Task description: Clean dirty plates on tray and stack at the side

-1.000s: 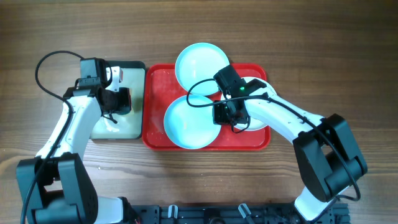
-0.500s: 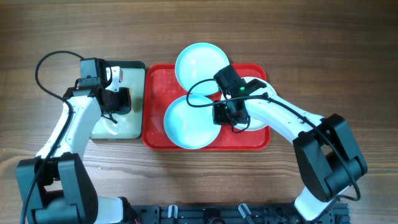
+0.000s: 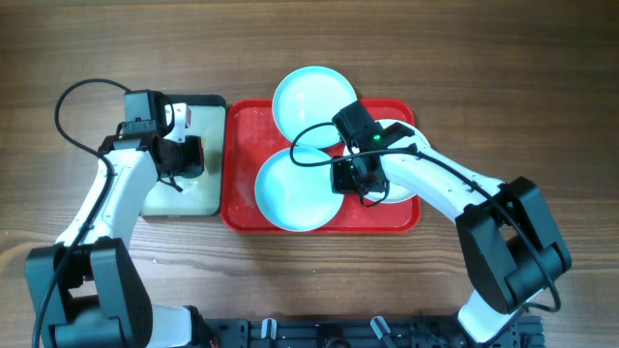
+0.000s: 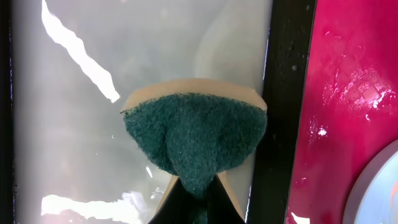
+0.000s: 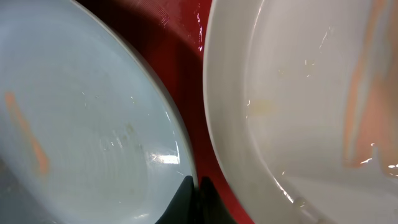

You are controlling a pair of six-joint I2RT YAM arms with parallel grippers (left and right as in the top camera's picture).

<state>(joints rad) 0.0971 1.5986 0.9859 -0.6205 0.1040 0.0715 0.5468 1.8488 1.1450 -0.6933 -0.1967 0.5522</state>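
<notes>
Nothing has shifted over the last second: the left jaws pinch the sponge [image 4: 196, 140] over the small tray [image 3: 208, 198], and the right jaws pinch the rim of a turquoise plate [image 5: 81, 124] beside the white plate [image 5: 298, 93] on the red tray [image 3: 242, 126], so scrubbing looks unstarted.

A small rectangular black-rimmed tray with a pale, wet-looking inside [image 3: 206, 193] lies on a brown wood-grain table [image 3: 464, 58]. Over the tray's pale floor, just beside one black rim, is a dark green scouring sponge with a tan backing [image 4: 196, 137], pinched to a point.
</notes>
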